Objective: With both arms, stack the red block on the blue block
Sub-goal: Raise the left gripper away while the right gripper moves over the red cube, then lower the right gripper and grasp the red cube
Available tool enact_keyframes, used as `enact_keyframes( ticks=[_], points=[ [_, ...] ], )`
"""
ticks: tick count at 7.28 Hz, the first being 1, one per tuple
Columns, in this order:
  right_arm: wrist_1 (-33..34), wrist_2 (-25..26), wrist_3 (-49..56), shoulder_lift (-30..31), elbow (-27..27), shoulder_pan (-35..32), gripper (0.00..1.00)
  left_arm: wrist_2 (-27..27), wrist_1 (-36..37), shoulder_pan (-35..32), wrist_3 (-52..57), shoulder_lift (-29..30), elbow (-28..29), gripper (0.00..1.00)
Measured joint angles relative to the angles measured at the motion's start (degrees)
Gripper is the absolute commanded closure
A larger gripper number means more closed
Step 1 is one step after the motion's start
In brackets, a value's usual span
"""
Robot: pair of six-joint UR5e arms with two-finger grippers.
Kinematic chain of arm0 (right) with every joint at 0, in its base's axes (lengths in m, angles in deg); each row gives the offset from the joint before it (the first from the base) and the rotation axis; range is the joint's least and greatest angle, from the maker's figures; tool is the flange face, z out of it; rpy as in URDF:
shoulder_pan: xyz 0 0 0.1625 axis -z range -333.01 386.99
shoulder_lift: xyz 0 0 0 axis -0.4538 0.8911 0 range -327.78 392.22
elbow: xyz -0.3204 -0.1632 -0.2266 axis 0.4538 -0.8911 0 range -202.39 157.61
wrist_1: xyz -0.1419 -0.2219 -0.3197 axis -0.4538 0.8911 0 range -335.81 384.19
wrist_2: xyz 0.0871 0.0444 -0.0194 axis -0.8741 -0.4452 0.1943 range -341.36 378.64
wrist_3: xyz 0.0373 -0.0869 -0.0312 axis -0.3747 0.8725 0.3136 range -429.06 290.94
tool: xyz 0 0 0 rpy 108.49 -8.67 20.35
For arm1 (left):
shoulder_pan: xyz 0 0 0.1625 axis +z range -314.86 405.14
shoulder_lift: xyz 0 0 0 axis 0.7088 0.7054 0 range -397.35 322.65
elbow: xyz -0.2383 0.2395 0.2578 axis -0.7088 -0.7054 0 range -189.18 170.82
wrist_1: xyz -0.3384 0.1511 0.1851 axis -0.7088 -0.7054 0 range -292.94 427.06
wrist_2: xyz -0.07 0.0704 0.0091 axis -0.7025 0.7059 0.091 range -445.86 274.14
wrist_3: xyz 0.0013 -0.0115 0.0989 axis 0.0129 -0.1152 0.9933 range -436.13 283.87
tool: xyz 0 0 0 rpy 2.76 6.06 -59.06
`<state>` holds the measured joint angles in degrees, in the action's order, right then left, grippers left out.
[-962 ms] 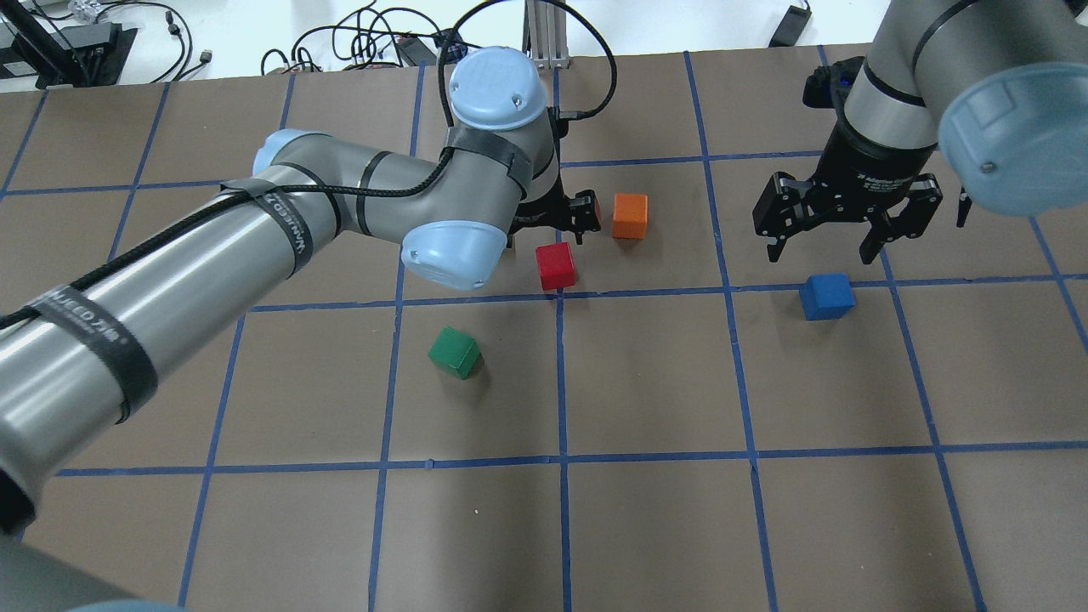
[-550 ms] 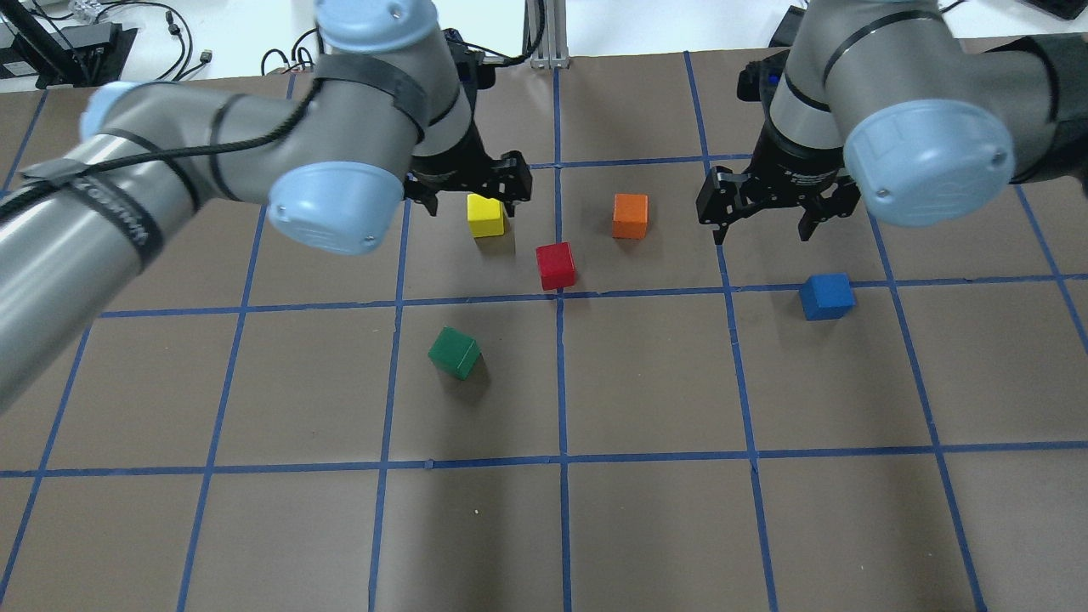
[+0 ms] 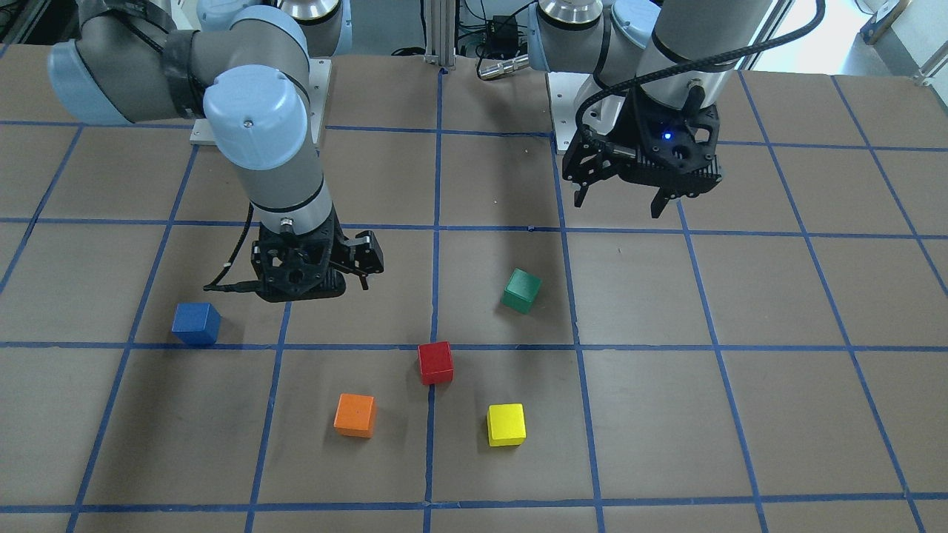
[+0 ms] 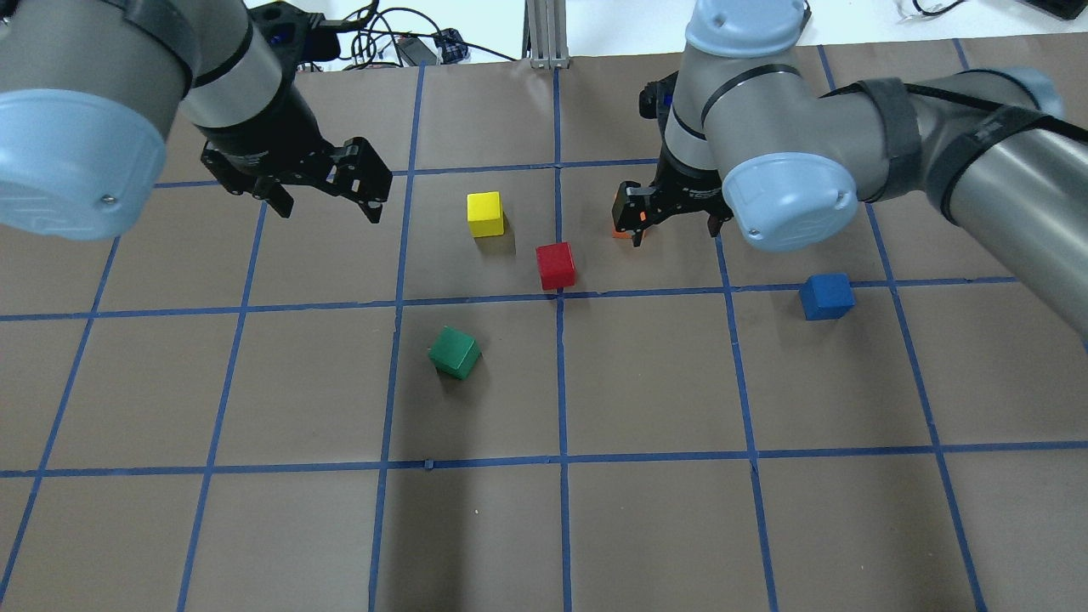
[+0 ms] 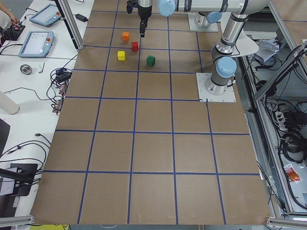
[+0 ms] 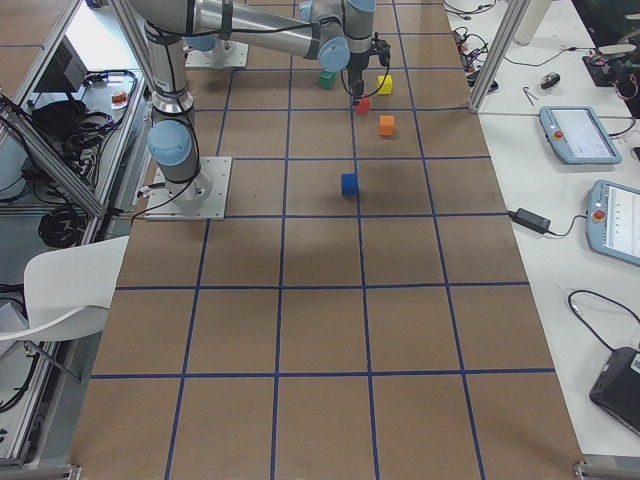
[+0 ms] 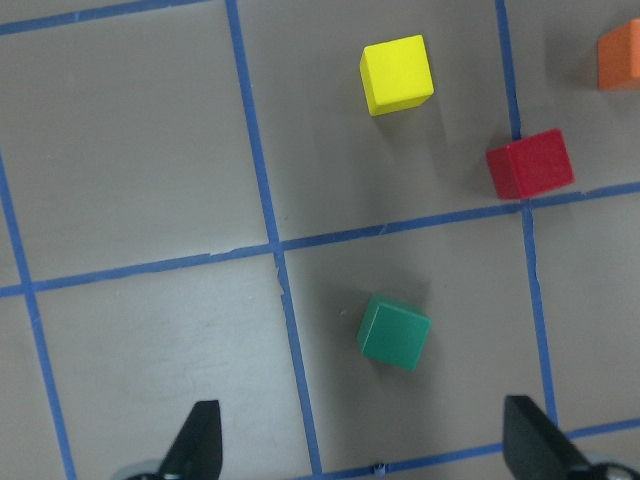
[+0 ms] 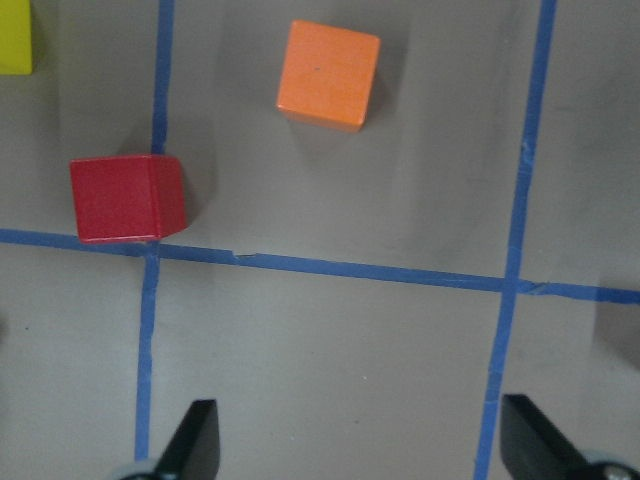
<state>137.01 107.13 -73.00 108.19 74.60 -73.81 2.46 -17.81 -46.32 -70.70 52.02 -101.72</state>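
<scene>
The red block (image 4: 556, 265) sits on the brown table near a blue tape crossing; it also shows in the front view (image 3: 435, 363) and in both wrist views (image 7: 530, 164) (image 8: 127, 198). The blue block (image 4: 826, 296) (image 3: 196, 323) sits apart to the right. My right gripper (image 4: 670, 226) (image 3: 307, 285) (image 8: 365, 445) is open and empty, hovering to the right of the red block, short of the orange cube. My left gripper (image 4: 330, 211) (image 3: 617, 207) (image 7: 365, 450) is open and empty, well to the left of the cubes.
An orange cube (image 3: 355, 414) (image 8: 328, 75) is mostly hidden behind my right gripper in the overhead view. A yellow cube (image 4: 485, 213) stands just beyond and left of the red block. A green cube (image 4: 454, 352) lies turned, nearer to me.
My left arm has swung left, away from the cubes, uncovering the yellow cube. My right arm has moved left from near the blue block to a spot short of the orange cube. Both grippers stay open.
</scene>
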Motion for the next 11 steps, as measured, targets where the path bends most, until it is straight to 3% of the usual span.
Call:
enact_keyframes(
  ticks=[4,8,11],
  points=[
    [8.7,-3.5,-2.9,-6.4,-1.7,-3.4,0.00,0.8,-1.4,1.9,0.3,0.2,2.9,0.00],
    [9.7,-3.1,-13.4,-14.9,-8.5,-7.8,0.00,1.2,-1.5,2.1,0.4,0.5,3.7,0.00],
    [9.7,-3.4,-14.4,-19.2,-10.3,-8.5,0.00,1.8,-2.3,2.1,-3.2,1.2,4.6,0.00]
  ],
)
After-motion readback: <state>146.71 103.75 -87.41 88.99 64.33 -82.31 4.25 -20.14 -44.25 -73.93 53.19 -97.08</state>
